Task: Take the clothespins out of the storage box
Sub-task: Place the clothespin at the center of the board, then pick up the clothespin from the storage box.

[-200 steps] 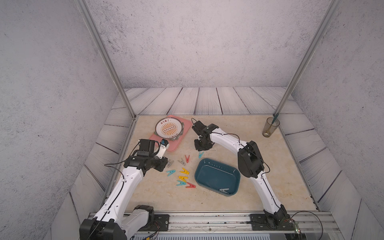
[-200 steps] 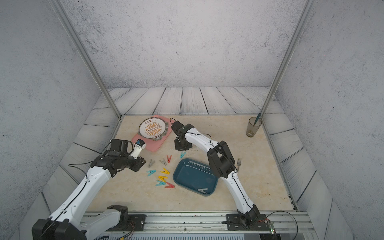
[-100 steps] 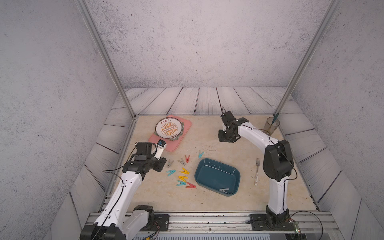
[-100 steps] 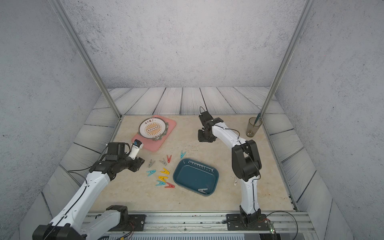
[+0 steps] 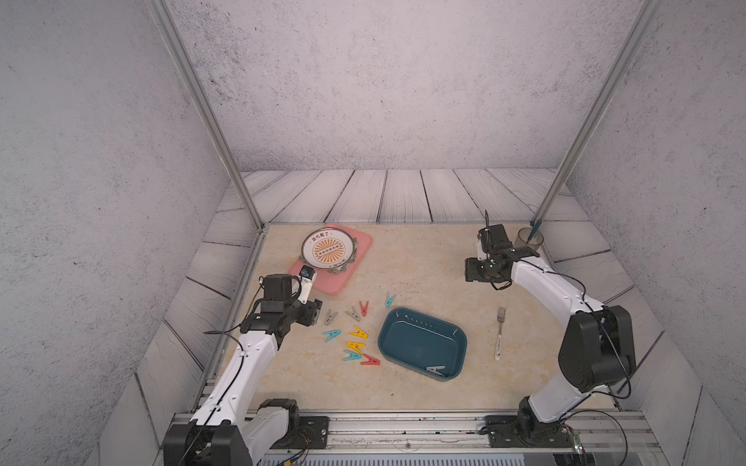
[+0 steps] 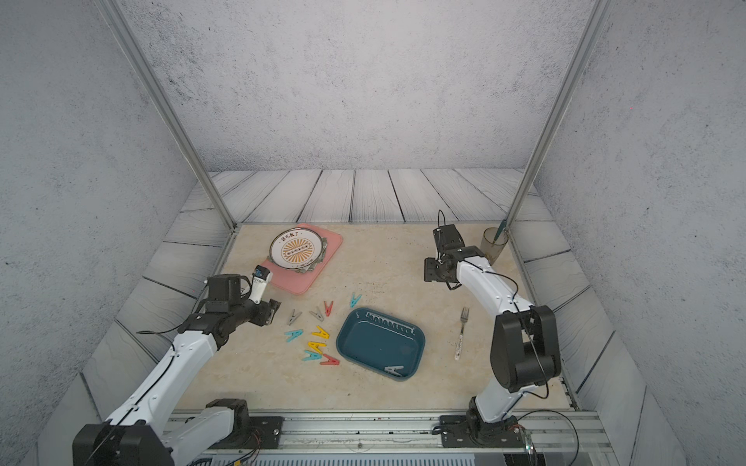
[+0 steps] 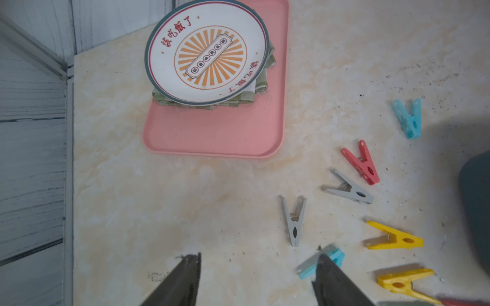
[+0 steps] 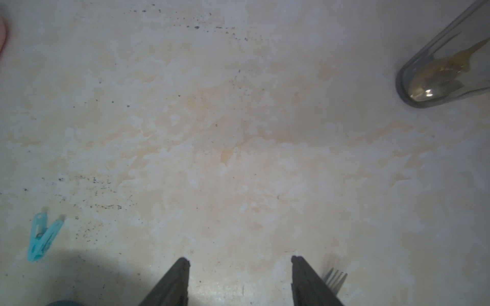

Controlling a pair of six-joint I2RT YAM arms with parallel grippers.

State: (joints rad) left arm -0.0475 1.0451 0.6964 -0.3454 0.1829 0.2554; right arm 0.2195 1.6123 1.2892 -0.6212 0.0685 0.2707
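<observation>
Quick update, going left to right. The left fingers (image 7: 183, 280) are spread apart with nothing between them, hovering over the near-left edge of the pin pile. A second ago they were a lot closer together, so that arm looks done with its last drop. Behind it sits the pink tray (image 5: 323, 282) with the plate (image 5: 329, 249), not involved.

Nine clothespins (image 5: 355, 346) lie loose on the bench (image 5: 424, 262) just left of the storage box (image 5: 420, 347), a mix of grey, red, teal and yellow. The box has only one grey pin (image 5: 436, 369) left, in its near corner. I'd say we're one grab from finished.

The fork (image 5: 499, 333) lies right of the box, apart from it. The big change is that the right fingers (image 8: 175, 286), which were over by the tray and the far teal pin a second ago, have swung back to the far right next to the glass (image 5: 531, 242). They're released and empty too. Whichever arm goes for the last pin has to come back over the box.

Hard to see:
- Neither wrist view shows that last pin.
- The left wrist view cuts the box off at the frame edge, and one teal pin is half hidden behind a finger.
- The right wrist view shows only the fork tines.
- I can't tell what the brownish stuff in the glass is.
</observation>
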